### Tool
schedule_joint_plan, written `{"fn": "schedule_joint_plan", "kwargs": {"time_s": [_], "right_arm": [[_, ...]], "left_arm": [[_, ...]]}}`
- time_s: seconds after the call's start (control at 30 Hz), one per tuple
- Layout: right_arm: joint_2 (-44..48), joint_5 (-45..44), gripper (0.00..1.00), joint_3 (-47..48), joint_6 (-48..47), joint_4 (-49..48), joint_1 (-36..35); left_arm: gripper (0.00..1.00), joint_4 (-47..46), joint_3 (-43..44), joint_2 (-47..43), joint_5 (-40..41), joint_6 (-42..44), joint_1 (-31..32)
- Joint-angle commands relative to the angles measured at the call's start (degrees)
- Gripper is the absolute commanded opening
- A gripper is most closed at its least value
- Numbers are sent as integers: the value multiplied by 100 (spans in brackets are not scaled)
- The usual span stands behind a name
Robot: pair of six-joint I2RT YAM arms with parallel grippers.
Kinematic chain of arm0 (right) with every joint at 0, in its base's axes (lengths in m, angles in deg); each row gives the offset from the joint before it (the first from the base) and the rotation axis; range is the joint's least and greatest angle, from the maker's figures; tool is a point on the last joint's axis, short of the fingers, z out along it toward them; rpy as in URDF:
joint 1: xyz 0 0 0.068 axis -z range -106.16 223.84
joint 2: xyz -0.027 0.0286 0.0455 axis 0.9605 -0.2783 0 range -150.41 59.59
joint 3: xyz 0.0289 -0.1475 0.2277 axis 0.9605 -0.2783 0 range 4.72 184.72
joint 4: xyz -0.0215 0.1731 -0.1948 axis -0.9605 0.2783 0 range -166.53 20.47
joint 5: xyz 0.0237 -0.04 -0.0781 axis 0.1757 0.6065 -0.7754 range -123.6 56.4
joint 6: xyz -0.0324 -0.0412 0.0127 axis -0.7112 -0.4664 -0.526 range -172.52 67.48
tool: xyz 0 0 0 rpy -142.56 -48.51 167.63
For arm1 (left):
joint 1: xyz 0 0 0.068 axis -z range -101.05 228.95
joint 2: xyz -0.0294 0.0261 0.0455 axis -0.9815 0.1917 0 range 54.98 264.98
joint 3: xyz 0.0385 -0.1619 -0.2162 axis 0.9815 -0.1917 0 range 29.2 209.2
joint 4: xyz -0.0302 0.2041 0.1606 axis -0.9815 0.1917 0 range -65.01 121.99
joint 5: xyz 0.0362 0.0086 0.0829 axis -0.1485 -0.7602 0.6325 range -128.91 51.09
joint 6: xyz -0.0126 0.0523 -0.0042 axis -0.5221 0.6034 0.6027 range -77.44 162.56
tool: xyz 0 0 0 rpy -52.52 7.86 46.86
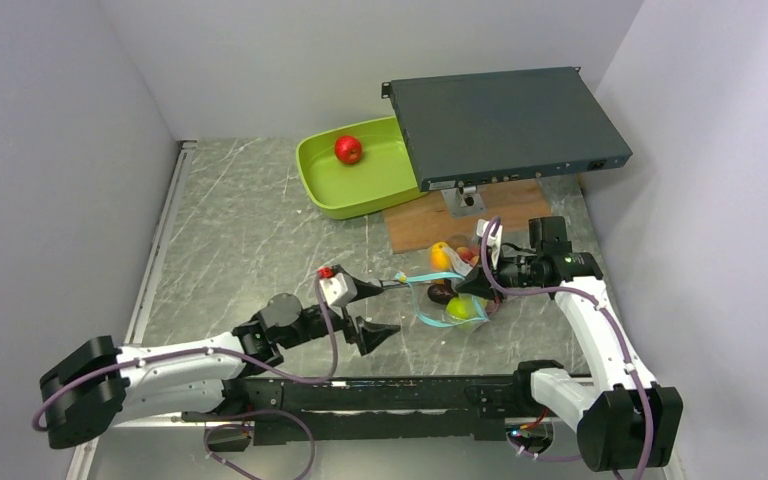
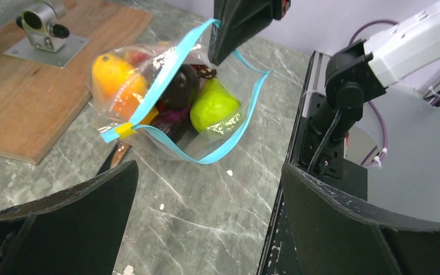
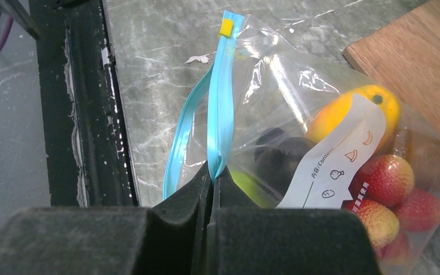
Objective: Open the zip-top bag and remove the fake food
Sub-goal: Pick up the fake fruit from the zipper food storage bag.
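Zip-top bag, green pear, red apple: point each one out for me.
zip-top bag (image 3: pixel 335 157), right wrist view, on its white printed label.
green pear (image 2: pixel 215 106), left wrist view, on its rounded body.
red apple (image 1: pixel 348 150), top external view, on its centre.

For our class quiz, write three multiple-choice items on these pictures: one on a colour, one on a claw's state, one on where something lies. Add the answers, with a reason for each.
1. What colour is the zip strip of the zip-top bag? A red; B blue; C black.
2. How is the right claw? A wide open; B half open, holding nothing; C shut on the zip strip.
3. Where does the red apple lie? A in the bag; B in the green tray; C on the wooden board.
Answers: 1 B, the strip along the bag's mouth is light blue. 2 C, its wrist view shows it closed with the strip pinched in it. 3 B, the top view shows it in the tray, away from the bag.
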State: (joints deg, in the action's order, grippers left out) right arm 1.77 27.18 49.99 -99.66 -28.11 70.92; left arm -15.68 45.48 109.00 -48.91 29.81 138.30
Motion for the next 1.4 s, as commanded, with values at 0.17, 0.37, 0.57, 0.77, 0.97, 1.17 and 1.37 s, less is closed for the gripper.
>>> {"fn": "schedule_joint_plan", "kwargs": {"time_s": [0.17,0.37,0.57,0.77,0.97,1.17,1.37], "right_arm": [[104,372,0,201,-813,338,62],[282,304,0,153,-745,238,61],[406,328,0,126,-734,208,53],[422,368,0,91,-730,180,51],[402,375,0,60,-663,126,54],[391,432,0,32,-633,104,47],[389,465,0,16,-613,91,43]], "left_arm": [[99,-743,451,860,1239,254,903],[99,-900,568,1250,1690,334,1231],[97,-1003,728,1665,1889,185,1320],[91,-1102,1071,2111,1838,134,1358],[87,-1379,1395,2599,1797,-166,1359],[77,-1573,1578,3072,1822,-1219,1259],[63,-1672,1821,3570,1552,-2010,1067]]}}
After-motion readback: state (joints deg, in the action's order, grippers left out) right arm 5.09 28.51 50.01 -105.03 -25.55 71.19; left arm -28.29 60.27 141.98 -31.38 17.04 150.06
